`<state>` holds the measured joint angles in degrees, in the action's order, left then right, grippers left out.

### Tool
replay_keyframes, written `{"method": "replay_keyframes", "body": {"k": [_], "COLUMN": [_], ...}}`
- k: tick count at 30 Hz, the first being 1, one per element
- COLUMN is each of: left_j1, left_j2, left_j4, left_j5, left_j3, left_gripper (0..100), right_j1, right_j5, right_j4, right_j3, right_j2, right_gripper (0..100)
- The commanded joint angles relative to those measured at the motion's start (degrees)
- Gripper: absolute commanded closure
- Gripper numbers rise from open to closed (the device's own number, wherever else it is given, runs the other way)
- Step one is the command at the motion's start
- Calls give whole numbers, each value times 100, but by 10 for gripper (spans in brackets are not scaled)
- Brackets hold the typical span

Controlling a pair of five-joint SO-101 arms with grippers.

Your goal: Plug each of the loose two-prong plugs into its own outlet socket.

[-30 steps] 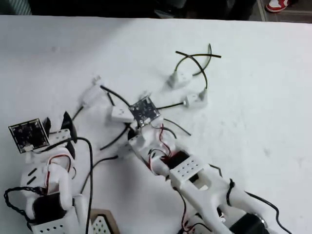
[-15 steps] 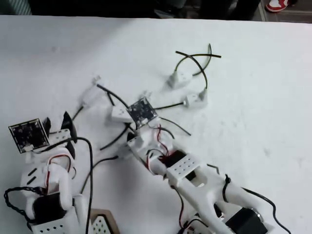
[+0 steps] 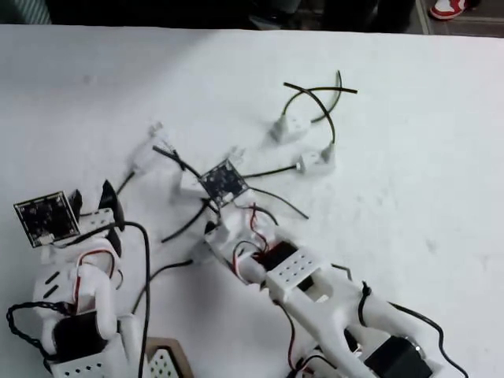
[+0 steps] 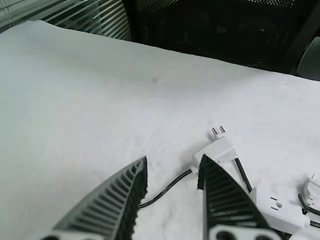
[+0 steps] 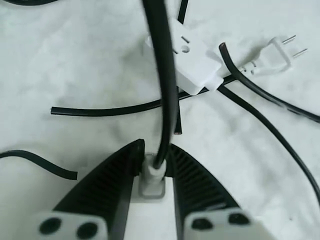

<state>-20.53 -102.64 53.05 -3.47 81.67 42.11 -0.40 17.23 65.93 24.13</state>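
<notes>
Your right arm has slid left over the table (image 3: 409, 118) during the last second, so its wrist now hangs over the near outlet socket (image 5: 192, 60). The right gripper (image 5: 156, 148) has its jaws clamped on a white plug body (image 5: 149, 182), gripped low so that the black cord (image 5: 162, 75) rises free between them. That cord crosses in front of the socket face and hides part of it from you. The prongs of the held plug are hidden, so you cannot yet judge how they line up. A second loose plug (image 5: 270, 57) lies just beside that socket, prongs pointing away from it. Your left gripper (image 4: 172, 172) hovers with jaws apart, facing a third plug (image 4: 216, 149) flat on the table, probably set for the next pick. Two further sockets (image 3: 287, 126) (image 3: 315, 163) sit well apart, each already filled with a plug.
</notes>
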Motion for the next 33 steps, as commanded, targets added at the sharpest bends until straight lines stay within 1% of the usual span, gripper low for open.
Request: {"method": "replay_keyframes", "body": {"k": [1, 8, 15, 18, 20, 24, 33], "left_j1": [-48, -48, -48, -48, -48, -48, -40], "left_j2": [-57, -57, -57, -57, -57, -57, -57], "left_j4": [-35, -35, -35, -35, -35, -35, -35], "left_j5": [-26, -26, -26, -26, -26, -18, -18], "left_j3": [-141, -141, -141, -141, -141, -141, -132], "left_gripper": [816, 816, 816, 816, 816, 816, 816], "right_j1": [75, 400, 409, 409, 409, 409, 409], "right_j5": [-141, -158, -132, -132, -132, -167, -176], "right_j4": [259, 752, 813, 927, 1305, 1930, 2062], "right_j3": [0, 9, -26, -141, -308, -703, -686], "right_j2": [-66, -66, -277, -180, 22, 497, 725], "right_gripper": [982, 982, 973, 875, 821, 842, 854]}}
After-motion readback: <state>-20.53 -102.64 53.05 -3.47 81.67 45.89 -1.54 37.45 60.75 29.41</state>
